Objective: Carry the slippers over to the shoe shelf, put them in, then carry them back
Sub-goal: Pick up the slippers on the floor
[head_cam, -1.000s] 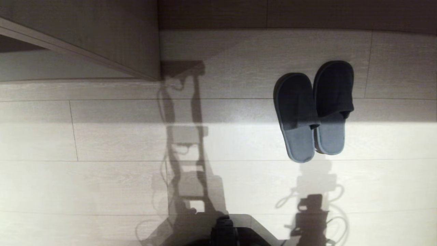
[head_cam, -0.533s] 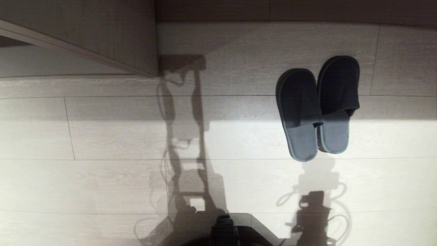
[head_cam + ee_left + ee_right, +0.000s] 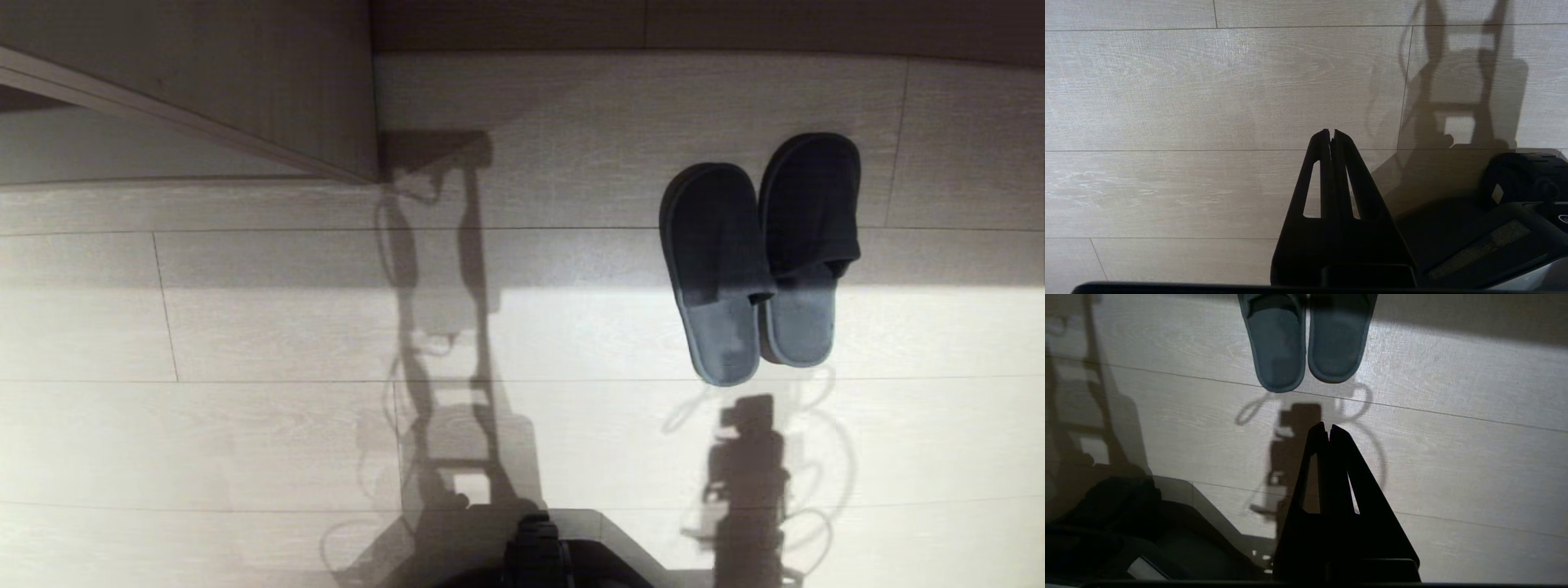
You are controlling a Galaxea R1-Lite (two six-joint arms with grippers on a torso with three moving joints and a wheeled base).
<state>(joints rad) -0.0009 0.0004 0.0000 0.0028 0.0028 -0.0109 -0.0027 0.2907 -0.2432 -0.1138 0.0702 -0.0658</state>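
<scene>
A: Slippers [image 3: 755, 261] first. Where are they?

B: On the floor [image 3: 245, 441], ahead and a bit to the right. They lie side by side and touch. Their toes are in the dark strip and their heels sit in the light.

A: And the shelf [image 3: 188, 90]?

B: Far off to the left, at the top corner. Nothing is in it that I can see.

A: What is the right gripper [image 3: 1329, 428] doing?

B: It hangs over the floor, near the heels but not touching them. Its fingers are pressed tight together and hold nothing.

A: And the left gripper [image 3: 1331, 132]?

B: It hangs over bare floor, far from the slippers. Its fingers are shut tight too, with nothing in them.

A: So what makes a good grab?

B: I think the right fingers must open wide first. Then they should come down over the spot where the two slippers meet, so one pinch gets both. If the pinch lands on just one, the other may stay behind. The cloth is soft, so a deep bite looks safer than a grab at the edge.
</scene>
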